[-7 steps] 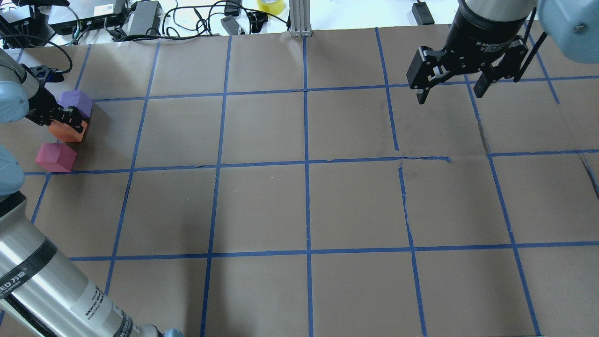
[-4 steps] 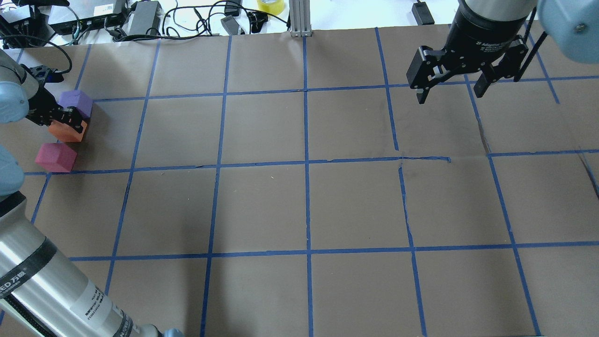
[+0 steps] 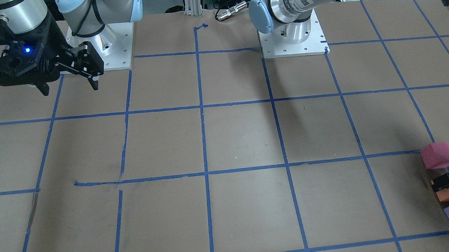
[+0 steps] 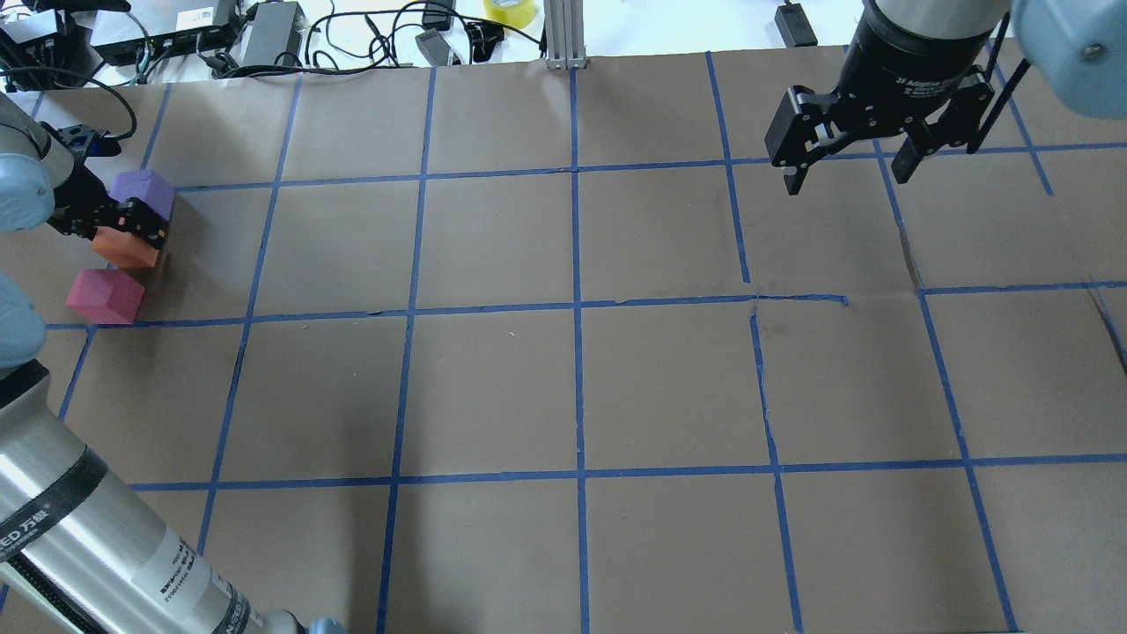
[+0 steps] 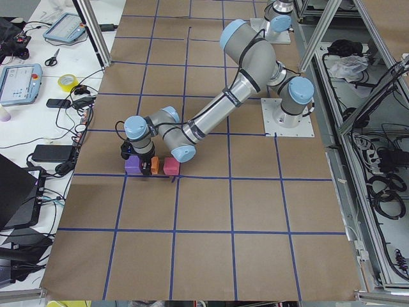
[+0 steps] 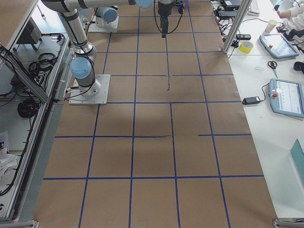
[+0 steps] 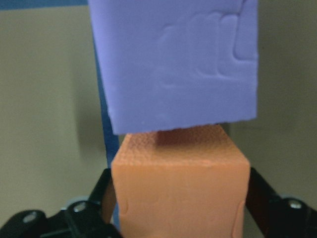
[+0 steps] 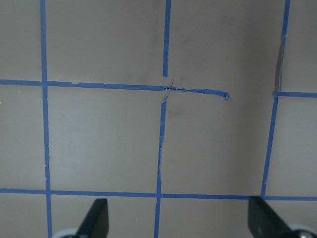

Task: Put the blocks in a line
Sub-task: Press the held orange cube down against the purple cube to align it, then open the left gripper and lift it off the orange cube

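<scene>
1 orange block (image 4: pixel 124 249) released between opening left fingers

Silver arm tubes (image 4: pixel 88 537), pale blue joint caps (image 4: pixel 1070 44), black fingers (image 4: pixel 791 163), white wrist lettering (image 4: pixel 916 85)

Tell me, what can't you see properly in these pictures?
Overhead: the left hand covers part of the orange block.
Left wrist view: the pink block is out of frame.
Right wrist view: the bottom edge cuts off the right hand, except fingertips.
</scene>
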Action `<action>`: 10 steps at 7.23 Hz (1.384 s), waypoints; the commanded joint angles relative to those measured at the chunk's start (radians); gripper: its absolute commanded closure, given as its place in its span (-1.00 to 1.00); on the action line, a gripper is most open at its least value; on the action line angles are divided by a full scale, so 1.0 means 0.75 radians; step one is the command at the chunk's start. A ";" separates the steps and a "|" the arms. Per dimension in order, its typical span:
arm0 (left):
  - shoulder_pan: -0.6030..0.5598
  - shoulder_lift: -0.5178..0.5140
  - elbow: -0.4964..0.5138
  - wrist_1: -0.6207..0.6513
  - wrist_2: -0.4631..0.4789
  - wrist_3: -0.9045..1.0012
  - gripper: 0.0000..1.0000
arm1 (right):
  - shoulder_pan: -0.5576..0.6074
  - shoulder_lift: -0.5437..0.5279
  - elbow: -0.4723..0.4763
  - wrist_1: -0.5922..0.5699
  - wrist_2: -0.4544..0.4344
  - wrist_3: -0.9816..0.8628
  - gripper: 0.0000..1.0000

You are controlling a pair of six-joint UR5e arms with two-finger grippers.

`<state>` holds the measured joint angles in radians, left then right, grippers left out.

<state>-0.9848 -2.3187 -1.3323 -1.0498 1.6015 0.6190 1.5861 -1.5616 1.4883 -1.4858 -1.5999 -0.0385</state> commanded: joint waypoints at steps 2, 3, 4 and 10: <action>-0.012 0.060 0.019 -0.056 0.000 0.007 -1.00 | 0.000 0.000 0.002 0.001 0.000 0.000 -1.00; -0.024 0.099 0.021 -0.099 0.000 -0.001 -1.00 | 0.000 0.000 0.002 0.001 0.000 0.000 -1.00; -0.065 0.168 0.040 -0.211 0.006 -0.005 -1.00 | 0.000 0.000 0.002 0.001 0.000 0.000 -1.00; -0.139 0.853 0.011 -0.893 -0.004 -0.146 -1.00 | 0.000 0.000 0.002 0.001 0.000 0.000 -1.00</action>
<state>-1.0764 -1.7666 -1.3137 -1.6802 1.6010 0.5438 1.5862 -1.5616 1.4890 -1.4849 -1.5999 -0.0394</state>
